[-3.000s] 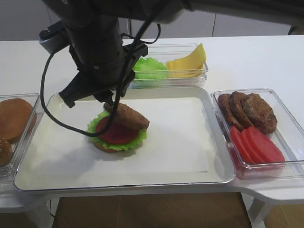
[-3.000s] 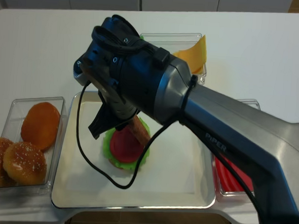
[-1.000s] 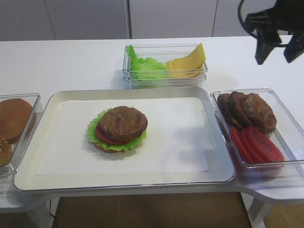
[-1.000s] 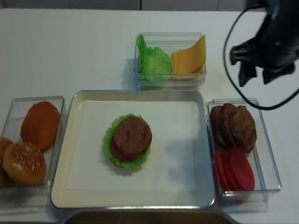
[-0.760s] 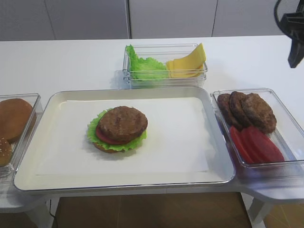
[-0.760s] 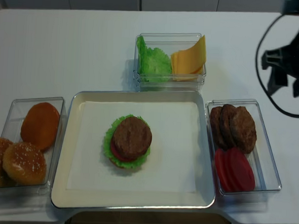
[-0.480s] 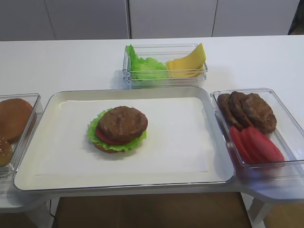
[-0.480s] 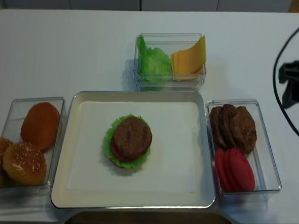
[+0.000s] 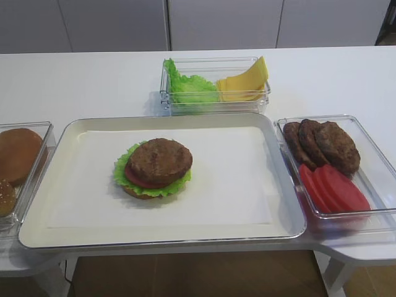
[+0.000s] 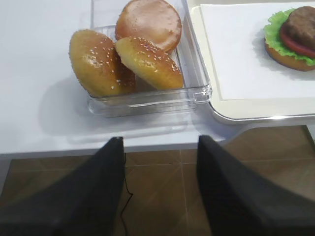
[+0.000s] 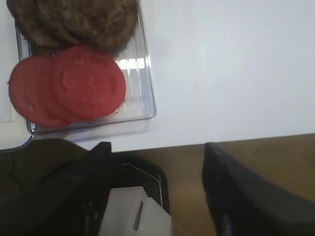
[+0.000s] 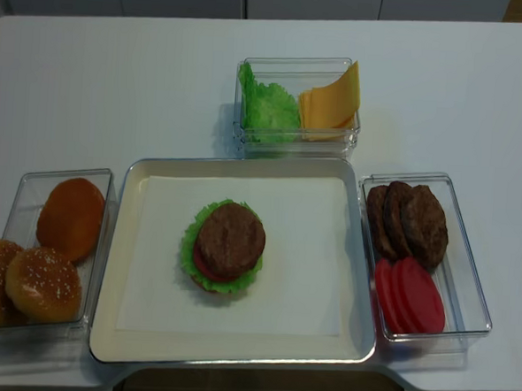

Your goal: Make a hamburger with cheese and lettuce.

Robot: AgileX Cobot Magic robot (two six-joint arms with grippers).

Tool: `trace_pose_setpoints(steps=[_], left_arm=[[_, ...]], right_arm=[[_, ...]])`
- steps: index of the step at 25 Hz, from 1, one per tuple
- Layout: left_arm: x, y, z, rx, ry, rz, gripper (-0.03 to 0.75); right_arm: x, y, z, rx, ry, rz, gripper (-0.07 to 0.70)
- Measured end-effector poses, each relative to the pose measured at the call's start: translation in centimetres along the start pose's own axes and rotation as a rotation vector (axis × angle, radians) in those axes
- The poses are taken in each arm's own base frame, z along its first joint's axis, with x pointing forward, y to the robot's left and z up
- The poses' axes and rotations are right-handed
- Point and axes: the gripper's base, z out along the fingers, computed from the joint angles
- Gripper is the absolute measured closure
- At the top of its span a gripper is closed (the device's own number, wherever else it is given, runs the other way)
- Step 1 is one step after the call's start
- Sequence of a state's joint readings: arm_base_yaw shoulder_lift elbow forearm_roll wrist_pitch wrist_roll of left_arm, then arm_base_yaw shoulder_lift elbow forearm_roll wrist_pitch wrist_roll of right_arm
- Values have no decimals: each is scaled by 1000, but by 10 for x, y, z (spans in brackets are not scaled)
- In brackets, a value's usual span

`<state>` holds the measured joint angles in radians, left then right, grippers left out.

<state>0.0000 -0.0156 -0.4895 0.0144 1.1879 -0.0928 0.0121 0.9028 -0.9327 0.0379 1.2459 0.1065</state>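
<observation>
A white surface carries a large cream tray, with the hamburger left of its centre: bun base, frilly leaf, tomato, grilled patty on top, no cheese or top bun yet. Both arms sit withdrawn at the near edge. The right pincer hangs empty with jaws wide apart, just off the surface edge below the bin of tomato slices and loose patties. The left pincer is likewise spread and empty, just off the edge near the bun bin.

The cheese, a pale-yellow stack leaning with one corner raised, stands in the far clear bin beside the spare lettuce. From the right pincer it lies well ahead and to the left, beyond the patties; from the left pincer, farther ahead and to the right, past the tray. The right arm looks nearer for the likely next pick. Grey cabinet fronts close the room behind.
</observation>
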Motion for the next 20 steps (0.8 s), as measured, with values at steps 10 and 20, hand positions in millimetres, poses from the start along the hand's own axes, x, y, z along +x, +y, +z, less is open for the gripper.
trace_pose_setpoints(steps=[10,20], left_arm=[[0,0,0,2,0,1,358],[0,0,0,2,0,1,358]], right_arm=[[93,-9,-24,-43,-220,9,196],[148,-12,-53,-90,-513,-50,196]])
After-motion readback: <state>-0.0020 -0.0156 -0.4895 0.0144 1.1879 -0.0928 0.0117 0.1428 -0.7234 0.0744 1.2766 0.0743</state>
